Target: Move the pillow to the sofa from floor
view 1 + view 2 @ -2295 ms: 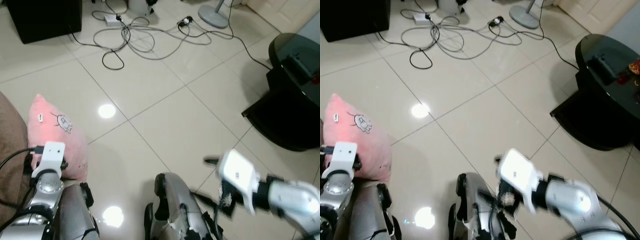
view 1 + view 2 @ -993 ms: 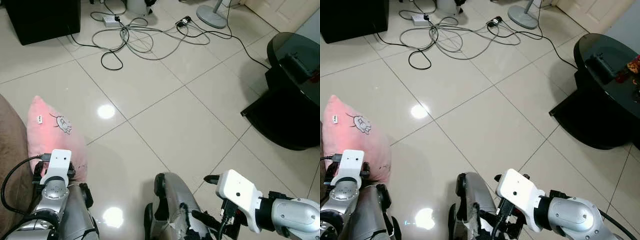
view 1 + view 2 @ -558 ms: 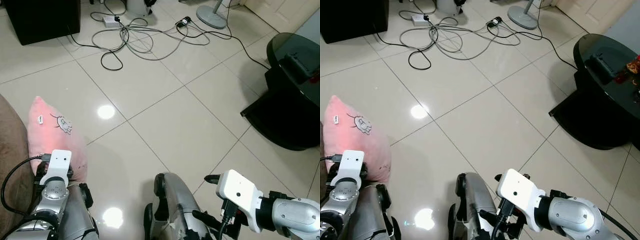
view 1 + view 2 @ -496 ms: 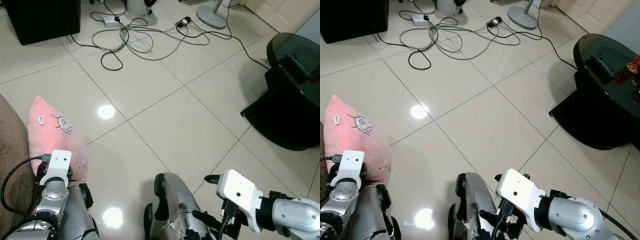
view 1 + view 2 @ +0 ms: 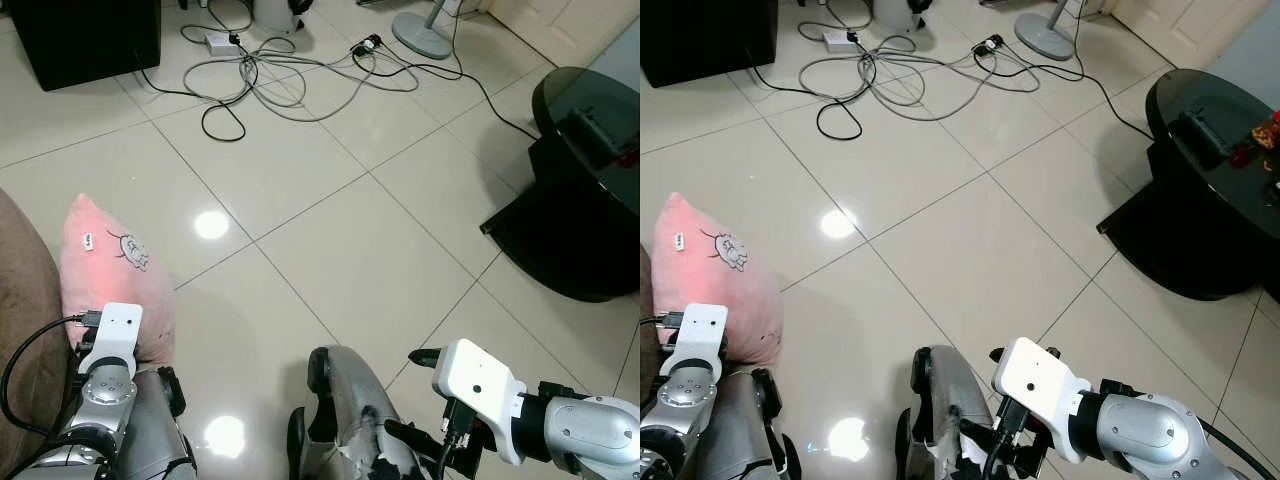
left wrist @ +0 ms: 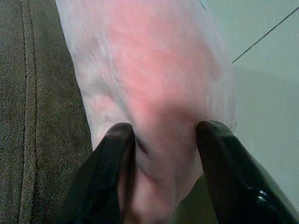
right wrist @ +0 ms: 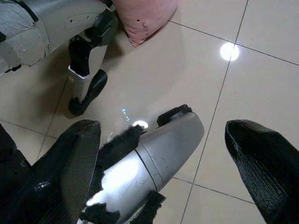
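The pink pillow (image 5: pixel 110 270) with a small cartoon print stands on edge at the left, against the brown sofa (image 5: pixel 20 300). In the left wrist view my left gripper (image 6: pixel 163 135) is shut on the pillow's (image 6: pixel 154 70) lower end, with pink fabric bunched between the two black fingers (image 6: pixel 112 172). The sofa's brown fabric (image 6: pixel 28 93) lies right beside it. My right gripper (image 7: pixel 163 144) hangs low at the right, open and holding nothing, over the floor and my own leg (image 7: pixel 154 154).
A tangle of cables (image 5: pixel 290 70) and a power strip (image 5: pixel 222 40) lie on the tiled floor ahead. A black round table (image 5: pixel 590 180) stands at the right, a fan base (image 5: pixel 425 35) at the back, a black cabinet (image 5: pixel 90 35) at the back left.
The right arm has dropped lower and come to rest. The pillow has shifted slightly to the right in the left gripper's hold.
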You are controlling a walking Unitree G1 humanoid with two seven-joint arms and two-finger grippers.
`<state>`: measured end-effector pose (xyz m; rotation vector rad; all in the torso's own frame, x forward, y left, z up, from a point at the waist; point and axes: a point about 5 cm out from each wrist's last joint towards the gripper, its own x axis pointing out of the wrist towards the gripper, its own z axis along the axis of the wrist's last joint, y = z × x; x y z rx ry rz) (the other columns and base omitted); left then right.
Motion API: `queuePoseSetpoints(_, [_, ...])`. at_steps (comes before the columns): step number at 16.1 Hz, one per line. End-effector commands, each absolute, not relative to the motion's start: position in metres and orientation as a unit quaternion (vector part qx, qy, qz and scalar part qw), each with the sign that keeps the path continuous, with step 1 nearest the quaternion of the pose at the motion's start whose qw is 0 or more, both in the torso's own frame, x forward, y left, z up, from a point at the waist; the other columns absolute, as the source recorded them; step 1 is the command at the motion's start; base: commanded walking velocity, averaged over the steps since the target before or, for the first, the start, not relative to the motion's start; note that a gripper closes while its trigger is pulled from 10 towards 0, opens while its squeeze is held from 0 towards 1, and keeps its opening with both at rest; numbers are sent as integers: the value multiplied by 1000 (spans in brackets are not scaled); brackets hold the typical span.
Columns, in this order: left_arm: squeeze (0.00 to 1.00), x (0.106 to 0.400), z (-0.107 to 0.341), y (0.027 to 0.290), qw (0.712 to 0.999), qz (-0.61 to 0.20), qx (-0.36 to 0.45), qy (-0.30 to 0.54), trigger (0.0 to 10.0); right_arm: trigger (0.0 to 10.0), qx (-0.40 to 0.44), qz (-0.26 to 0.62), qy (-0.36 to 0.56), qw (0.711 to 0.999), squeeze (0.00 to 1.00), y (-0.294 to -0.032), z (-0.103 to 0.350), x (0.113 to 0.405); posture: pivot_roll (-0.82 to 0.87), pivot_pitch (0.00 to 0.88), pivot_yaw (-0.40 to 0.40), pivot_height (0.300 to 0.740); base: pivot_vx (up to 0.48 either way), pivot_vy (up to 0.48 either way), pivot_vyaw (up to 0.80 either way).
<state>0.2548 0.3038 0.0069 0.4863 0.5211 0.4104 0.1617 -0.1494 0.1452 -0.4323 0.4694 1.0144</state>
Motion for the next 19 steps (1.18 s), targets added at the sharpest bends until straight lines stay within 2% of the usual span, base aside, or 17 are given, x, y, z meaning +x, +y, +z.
queuePoseSetpoints(1, [0,249,0,300,912,193,244,265,0,10000,-210,480,218,824,0,-150,148,159,-295,223,-315,577,0,0,0])
queuePoseSetpoints(10, [0,248,1,303,908,198,262,261,0,10000,-208,477,216,826,0,-148,146,160,-286,210,-305,577,0,0,0])
queuePoseSetpoints(13, [0,256,5,295,917,184,257,246,0,10000,-205,458,211,839,0,-147,140,166,-266,192,-270,577,0,0,0])
queuePoseSetpoints(16, [0,268,7,275,937,170,222,211,0,10000,-192,408,211,867,0,-150,121,175,-176,135,-185,577,0,0,0])
queuePoseSetpoints(17, [0,272,9,262,946,149,219,187,0,10000,-187,379,208,882,0,-152,114,179,-146,101,-157,577,0,0,0])
queuePoseSetpoints(19, [0,277,12,254,954,138,209,166,0,10000,-180,352,202,896,0,-148,103,189,-97,41,-105,577,0,0,0])
